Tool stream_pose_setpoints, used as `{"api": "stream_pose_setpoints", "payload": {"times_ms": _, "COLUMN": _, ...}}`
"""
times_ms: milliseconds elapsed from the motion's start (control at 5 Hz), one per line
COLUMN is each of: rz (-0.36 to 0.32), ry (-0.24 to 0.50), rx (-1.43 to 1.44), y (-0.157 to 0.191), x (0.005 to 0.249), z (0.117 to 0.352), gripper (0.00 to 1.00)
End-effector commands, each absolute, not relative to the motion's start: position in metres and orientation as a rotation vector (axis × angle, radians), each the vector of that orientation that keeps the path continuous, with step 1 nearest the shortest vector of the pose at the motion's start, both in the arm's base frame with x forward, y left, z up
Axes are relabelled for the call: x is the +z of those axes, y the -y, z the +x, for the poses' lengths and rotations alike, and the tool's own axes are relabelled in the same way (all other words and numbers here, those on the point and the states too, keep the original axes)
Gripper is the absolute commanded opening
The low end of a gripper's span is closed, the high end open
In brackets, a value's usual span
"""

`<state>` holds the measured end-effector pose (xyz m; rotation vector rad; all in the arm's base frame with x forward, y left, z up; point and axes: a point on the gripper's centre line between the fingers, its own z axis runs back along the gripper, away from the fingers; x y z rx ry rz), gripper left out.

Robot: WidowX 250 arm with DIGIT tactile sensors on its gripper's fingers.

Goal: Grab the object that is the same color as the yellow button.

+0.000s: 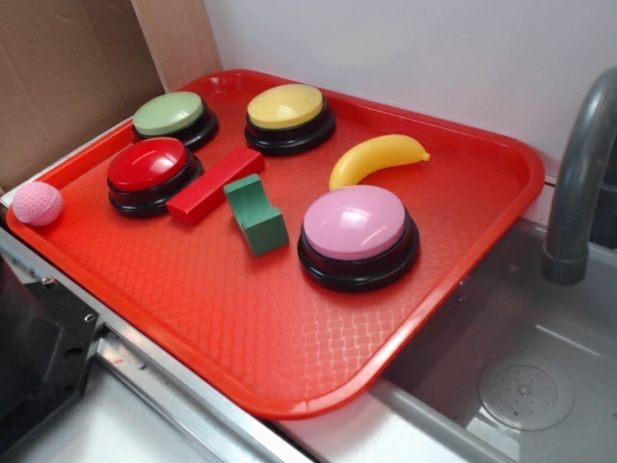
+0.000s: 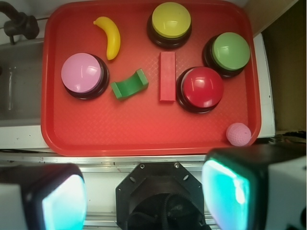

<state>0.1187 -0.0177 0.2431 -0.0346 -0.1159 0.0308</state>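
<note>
The object, a small curved yellow toy banana (image 1: 378, 158) (image 2: 110, 37), lies flat on the red tray (image 1: 241, 318) (image 2: 144, 136) between the yellow button (image 1: 287, 114) (image 2: 170, 23) and the pink-domed button (image 1: 358, 234) (image 2: 83, 74). In the wrist view my gripper (image 2: 144, 196) hangs high above the near side of the tray, over the robot's black base (image 2: 160, 196). Its two fingers (image 2: 230, 189) stand far apart, open, with nothing between them. The exterior view does not show the gripper.
On the tray also sit a green-domed button (image 1: 174, 118) (image 2: 229, 52), a red-domed button (image 1: 149, 174) (image 2: 200, 88), a red bar (image 1: 214, 185) (image 2: 167, 76), a green arch block (image 1: 255, 214) (image 2: 129, 85) and a pink ball (image 1: 37, 204) (image 2: 238, 133). A grey sink with a faucet (image 1: 578, 183) borders the tray.
</note>
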Motion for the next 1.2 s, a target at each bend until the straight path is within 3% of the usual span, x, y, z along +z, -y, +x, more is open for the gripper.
{"api": "stream_pose_setpoints", "payload": {"times_ms": 0, "rz": -0.035, "ry": 0.116, "rx": 0.031, "y": 0.018, "x": 0.243, "z": 0.119, "gripper": 1.00}}
{"api": "stream_pose_setpoints", "payload": {"times_ms": 200, "rz": -0.035, "ry": 0.127, "rx": 0.026, "y": 0.021, "x": 0.238, "z": 0.136, "gripper": 1.00}}
{"api": "stream_pose_setpoints", "payload": {"times_ms": 600, "rz": -0.004, "ry": 0.224, "rx": 0.108, "y": 0.035, "x": 0.207, "z": 0.207, "gripper": 1.00}}
{"api": "stream_pose_setpoints", "payload": {"times_ms": 1000, "rz": 0.010, "ry": 0.166, "rx": 0.301, "y": 0.047, "x": 0.144, "z": 0.277, "gripper": 1.00}}
